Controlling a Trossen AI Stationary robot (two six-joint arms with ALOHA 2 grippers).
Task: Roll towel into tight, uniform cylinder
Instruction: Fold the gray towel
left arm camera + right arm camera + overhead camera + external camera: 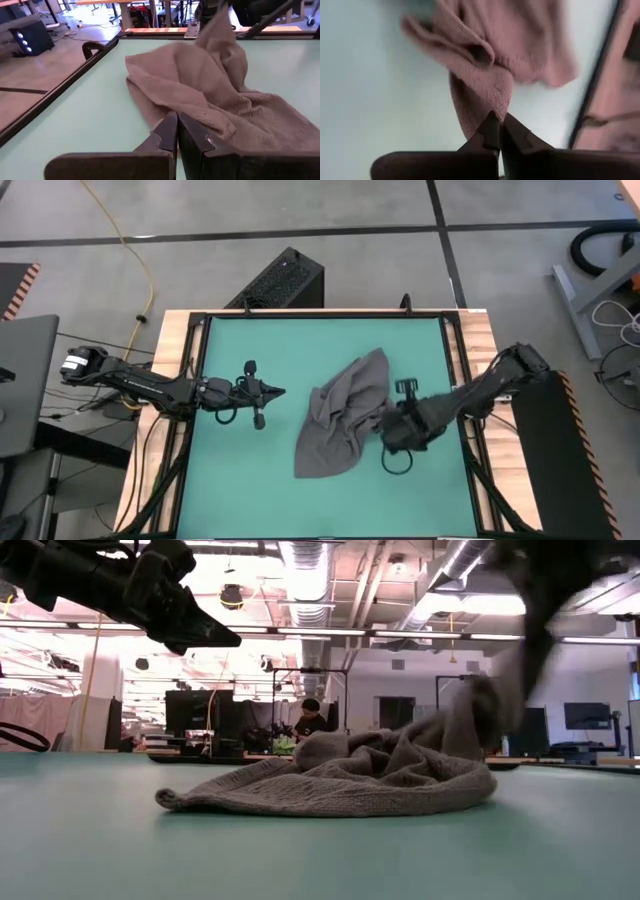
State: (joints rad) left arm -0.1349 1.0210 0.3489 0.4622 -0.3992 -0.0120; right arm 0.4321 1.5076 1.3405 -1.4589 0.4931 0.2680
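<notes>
The dark grey towel [340,420] lies crumpled in the middle of the teal table [240,480], most of it resting on the surface [330,790]. Its right-hand part [482,710] is pulled up into a peak. My right gripper [498,122] is shut on that part, at the towel's right side [385,425]. My left gripper [278,391] is shut with nothing in it. It hovers above the table to the left of the towel [210,80], pointing toward it [177,122]. My right gripper pinches a bunched fold of the towel [487,97] between its two fingertips, at the towel's right side. The fingers slant down from the table's right. That part is lifted off the table and drawn up into a peak [216,25], while the rest lies slack on the surface.
A black frame [195,380] with wooden boards outside it borders the table. A black box [280,280] stands on the floor past the far edge. A person [310,718] sits in the room beyond. Bare teal surface lies left of and in front of the towel.
</notes>
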